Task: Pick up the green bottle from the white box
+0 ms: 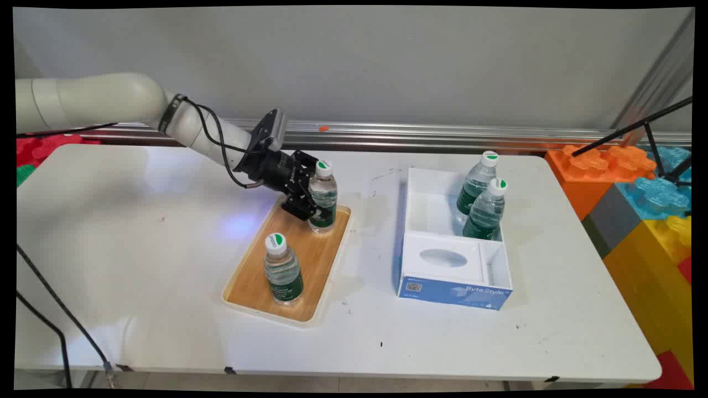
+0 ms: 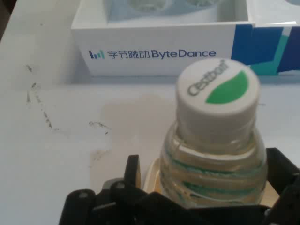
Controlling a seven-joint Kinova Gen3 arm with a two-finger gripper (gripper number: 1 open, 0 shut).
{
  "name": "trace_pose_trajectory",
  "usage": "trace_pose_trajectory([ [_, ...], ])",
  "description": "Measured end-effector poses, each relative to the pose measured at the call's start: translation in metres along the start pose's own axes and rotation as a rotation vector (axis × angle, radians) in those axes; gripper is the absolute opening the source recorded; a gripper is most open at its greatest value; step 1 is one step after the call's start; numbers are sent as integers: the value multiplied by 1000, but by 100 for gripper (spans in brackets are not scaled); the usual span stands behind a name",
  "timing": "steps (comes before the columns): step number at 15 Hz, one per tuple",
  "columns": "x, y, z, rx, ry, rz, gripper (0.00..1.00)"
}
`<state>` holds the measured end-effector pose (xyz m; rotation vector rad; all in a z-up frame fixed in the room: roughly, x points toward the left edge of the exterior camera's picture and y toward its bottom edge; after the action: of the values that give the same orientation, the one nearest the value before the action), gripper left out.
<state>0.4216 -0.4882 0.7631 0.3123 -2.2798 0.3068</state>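
Observation:
My gripper (image 1: 316, 213) reaches down at the far end of a wooden tray (image 1: 251, 282) and straddles a clear water bottle (image 1: 323, 199) with a green label and a white cap. In the hand view that bottle (image 2: 215, 140) stands between my fingers, upright on the tray. The left finger (image 2: 133, 169) shows a small gap to it and the right finger (image 2: 281, 166) sits at its side, so the gripper is open. A second bottle (image 1: 282, 269) of the same kind stands at the tray's near end.
A white and blue cardboard box (image 1: 453, 287) lies right of the tray, with two more bottles (image 1: 484, 210) standing in its far compartment. Large coloured toy blocks (image 1: 636, 193) are stacked past the table's right edge. Black cables hang at the left.

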Motion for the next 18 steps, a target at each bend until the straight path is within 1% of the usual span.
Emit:
trace_pose_trajectory([
  [4, 4, 0, -6, 2, -9, 8, 100],
  [8, 14, 0, -24, 4, -35, -21, 100],
  [13, 45, 1, -61, 29, -56, -77, 100],
  [15, 59, 2, -76, 53, -62, -109, 100],
  [18, 84, 11, -94, 84, -70, -167, 100],
])
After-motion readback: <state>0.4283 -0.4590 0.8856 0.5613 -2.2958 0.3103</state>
